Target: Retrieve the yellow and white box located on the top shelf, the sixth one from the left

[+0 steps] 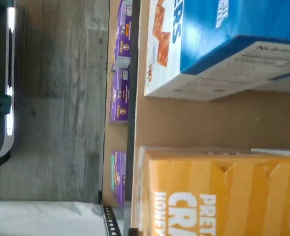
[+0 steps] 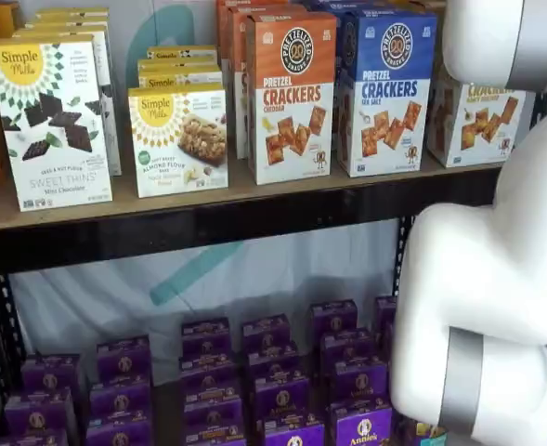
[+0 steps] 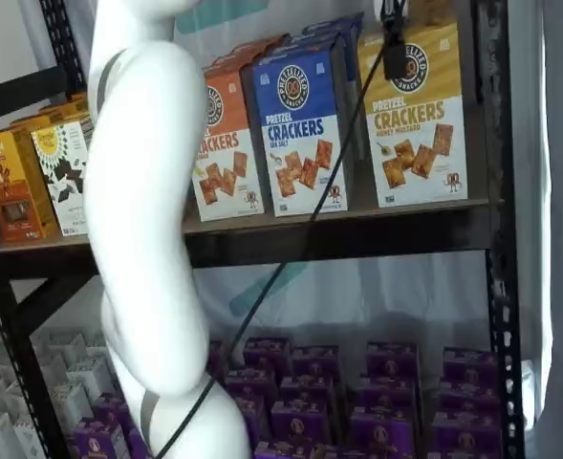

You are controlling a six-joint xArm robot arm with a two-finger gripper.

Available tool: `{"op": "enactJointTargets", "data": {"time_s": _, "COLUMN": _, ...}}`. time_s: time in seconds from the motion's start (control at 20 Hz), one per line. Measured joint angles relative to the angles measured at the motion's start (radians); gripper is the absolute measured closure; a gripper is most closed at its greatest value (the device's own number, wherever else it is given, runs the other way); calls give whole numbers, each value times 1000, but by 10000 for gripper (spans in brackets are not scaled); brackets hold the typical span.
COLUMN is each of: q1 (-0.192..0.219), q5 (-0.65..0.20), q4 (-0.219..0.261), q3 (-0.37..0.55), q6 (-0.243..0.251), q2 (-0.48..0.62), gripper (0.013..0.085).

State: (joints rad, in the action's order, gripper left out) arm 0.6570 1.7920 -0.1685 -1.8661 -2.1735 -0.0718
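The yellow and white box (image 3: 413,120) stands at the right end of the top shelf (image 3: 357,237), next to the blue-topped carton (image 3: 300,129). In a shelf view it (image 2: 477,121) is partly hidden behind my white arm. The wrist view shows its yellow top (image 1: 223,196) close below the camera, with the brown shelf board (image 1: 209,120) between it and the blue carton (image 1: 218,39). My gripper (image 3: 393,43) shows only as a black finger hanging from the view's top edge, in front of the box's upper part, with a cable beside it. I cannot tell whether it is open or shut.
An orange-topped carton (image 2: 290,98) and several Simple Mills boxes (image 2: 55,121) stand further left on the top shelf. Small purple boxes (image 2: 264,372) fill the lower level. A black upright (image 3: 496,239) stands just right of the yellow box. My arm (image 3: 147,220) blocks much of both shelf views.
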Motion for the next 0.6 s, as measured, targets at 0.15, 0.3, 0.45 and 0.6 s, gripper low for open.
{"op": "enactJointTargets", "data": {"time_s": 0.15, "q1": 4, "q5": 4, "q4": -2, "q3": -4, "q6": -3, "q2": 0, "gripper": 370}}
{"op": "enactJointTargets", "data": {"time_s": 0.3, "q1": 8, "q5": 9, "q4": -3, "q3": -9, "q6": -6, "q2": 1, "gripper": 370}}
{"op": "enactJointTargets", "data": {"time_s": 0.45, "q1": 13, "q5": 13, "q4": -6, "q3": -15, "q6": -9, "q2": 2, "gripper": 370}}
{"op": "enactJointTargets", "data": {"time_s": 0.6, "q1": 17, "q5": 19, "q4": -7, "q3": -21, "q6": -12, "q2": 4, "gripper": 370}}
